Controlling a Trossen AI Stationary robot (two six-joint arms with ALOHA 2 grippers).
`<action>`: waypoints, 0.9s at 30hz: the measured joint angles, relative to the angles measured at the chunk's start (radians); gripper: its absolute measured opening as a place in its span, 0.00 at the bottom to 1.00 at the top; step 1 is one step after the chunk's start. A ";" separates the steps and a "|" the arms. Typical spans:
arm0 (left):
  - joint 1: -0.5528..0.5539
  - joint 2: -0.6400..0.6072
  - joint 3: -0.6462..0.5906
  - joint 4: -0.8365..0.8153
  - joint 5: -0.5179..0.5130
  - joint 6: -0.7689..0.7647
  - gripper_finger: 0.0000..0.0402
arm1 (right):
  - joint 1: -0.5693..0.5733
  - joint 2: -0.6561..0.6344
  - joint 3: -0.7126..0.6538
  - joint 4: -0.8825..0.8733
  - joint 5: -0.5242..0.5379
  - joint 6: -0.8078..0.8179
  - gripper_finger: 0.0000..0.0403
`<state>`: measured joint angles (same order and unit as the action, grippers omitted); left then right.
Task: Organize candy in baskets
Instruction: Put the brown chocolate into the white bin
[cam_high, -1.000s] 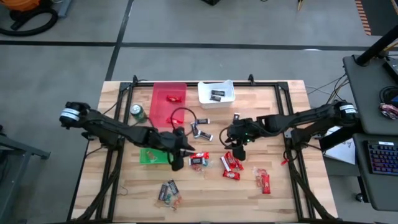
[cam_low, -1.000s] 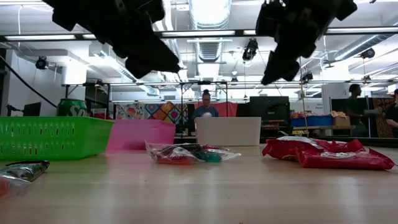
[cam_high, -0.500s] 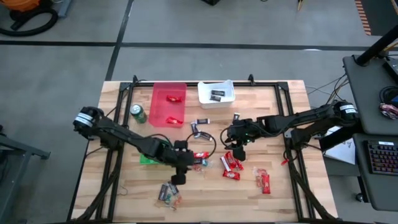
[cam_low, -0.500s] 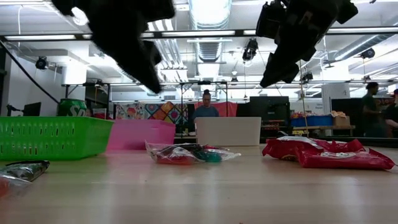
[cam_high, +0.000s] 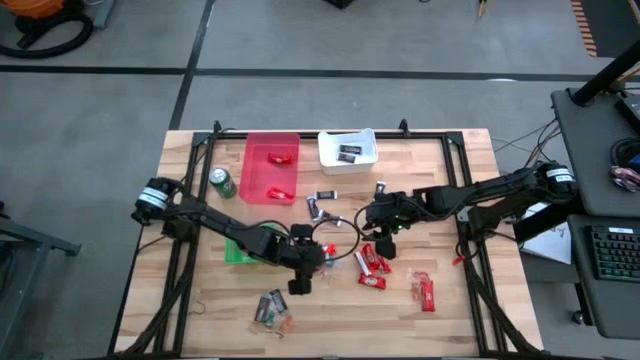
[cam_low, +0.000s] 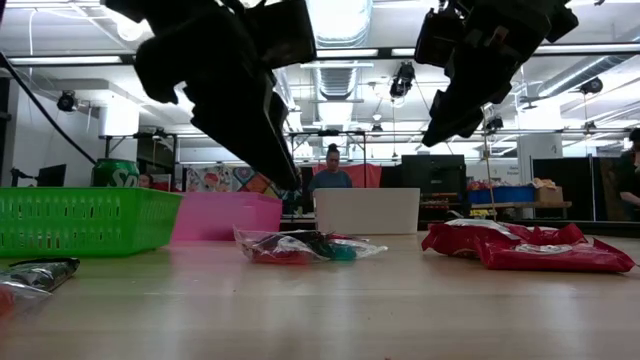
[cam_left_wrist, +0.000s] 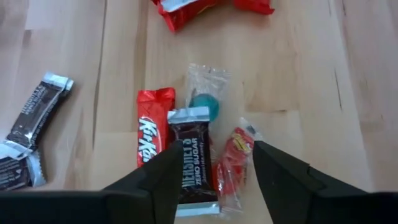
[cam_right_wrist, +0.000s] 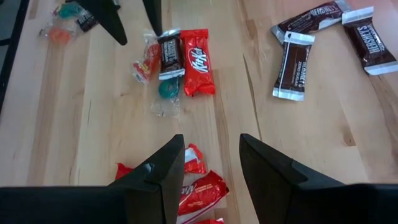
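- The left gripper (cam_left_wrist: 211, 168) hangs over a small candy cluster just beside the green basket (cam_high: 238, 251), fingers partly open, holding nothing.
- Between its fingers lies a dark Hershey's bar (cam_left_wrist: 191, 160), touching a red KitKat (cam_left_wrist: 151, 126) and a clear-wrapped teal sweet (cam_left_wrist: 204, 106).
- The right gripper (cam_right_wrist: 210, 163) hovers above red wrappers (cam_right_wrist: 198, 186), farther from that basket; fingers apart and empty.
- The red basket (cam_high: 270, 167) and white basket (cam_high: 348, 150) hold a few pieces.
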<state>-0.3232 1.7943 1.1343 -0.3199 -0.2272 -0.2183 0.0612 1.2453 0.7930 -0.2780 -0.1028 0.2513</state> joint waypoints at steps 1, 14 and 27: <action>0.005 0.000 -0.004 0.008 0.000 0.000 0.45 | 0.000 0.000 -0.002 0.003 0.000 0.000 0.36; 0.033 0.000 -0.141 0.225 -0.002 0.000 0.43 | 0.000 0.000 -0.012 0.008 0.004 0.019 0.36; 0.033 0.086 -0.148 0.282 -0.012 -0.009 0.42 | 0.000 0.000 -0.012 0.030 0.037 0.028 0.36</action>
<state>-0.2897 1.8806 0.9863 -0.0376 -0.2394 -0.2271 0.0616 1.2457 0.7807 -0.2481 -0.0660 0.2788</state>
